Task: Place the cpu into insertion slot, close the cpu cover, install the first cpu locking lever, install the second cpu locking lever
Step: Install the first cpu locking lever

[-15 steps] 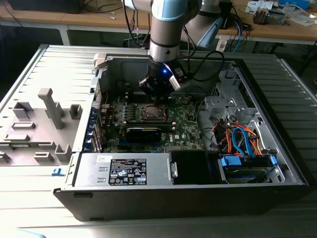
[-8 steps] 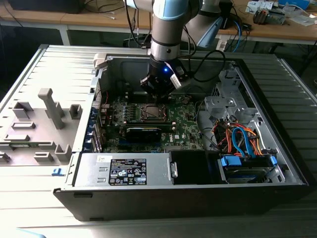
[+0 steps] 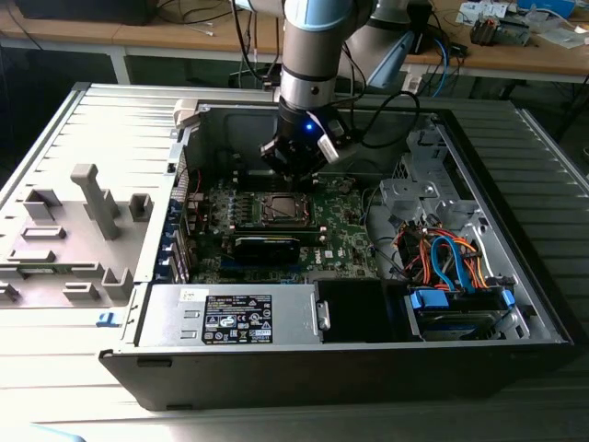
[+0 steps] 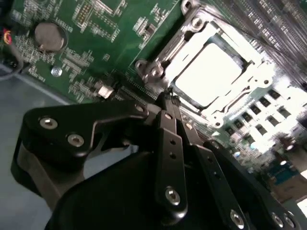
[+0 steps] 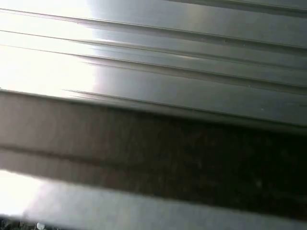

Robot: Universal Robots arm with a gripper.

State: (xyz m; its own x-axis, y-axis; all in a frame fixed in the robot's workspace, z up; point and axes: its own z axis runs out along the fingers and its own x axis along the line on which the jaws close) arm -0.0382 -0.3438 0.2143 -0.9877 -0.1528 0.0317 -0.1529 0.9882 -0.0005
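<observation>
A robot arm reaches into an open computer case (image 3: 515, 304). Its claw (image 4: 169, 101) hangs clenched, fingers pressed together and holding nothing, just above the green circuit board (image 4: 100, 38). Just beyond its tips the chip (image 4: 208, 72) sits in its socket (image 3: 279, 210), with the metal cover (image 4: 165, 55) lying flat around it.
</observation>
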